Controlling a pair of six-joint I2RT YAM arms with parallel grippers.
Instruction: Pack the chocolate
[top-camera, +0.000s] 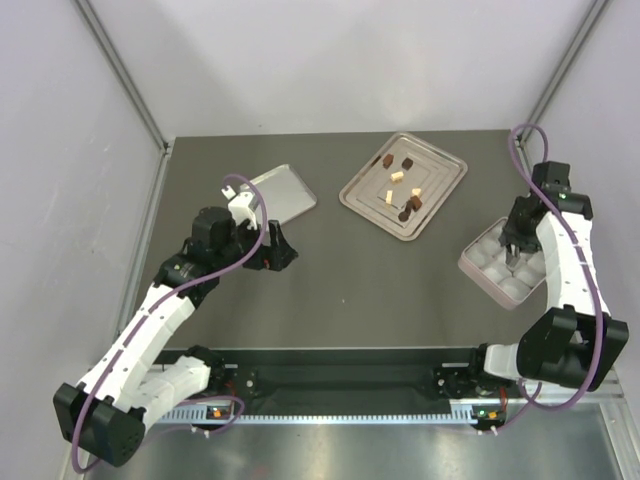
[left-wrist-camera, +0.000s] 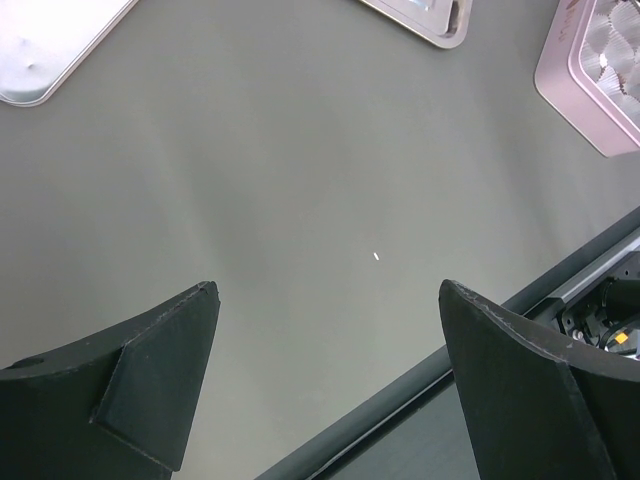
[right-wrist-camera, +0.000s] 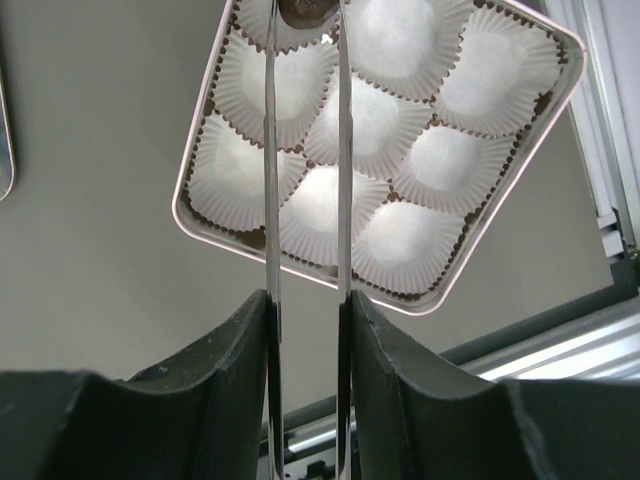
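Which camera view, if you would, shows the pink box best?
The right wrist view: the pink box fills it, paper cups plain. The top external view shows it small, partly behind the right arm; the left wrist view catches one corner.

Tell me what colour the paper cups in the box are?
White. The paper cups show best in the right wrist view.

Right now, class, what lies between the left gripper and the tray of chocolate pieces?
Nothing but bare table, as the top view shows: no object sits between the left gripper and the tray holding the chocolate pieces.
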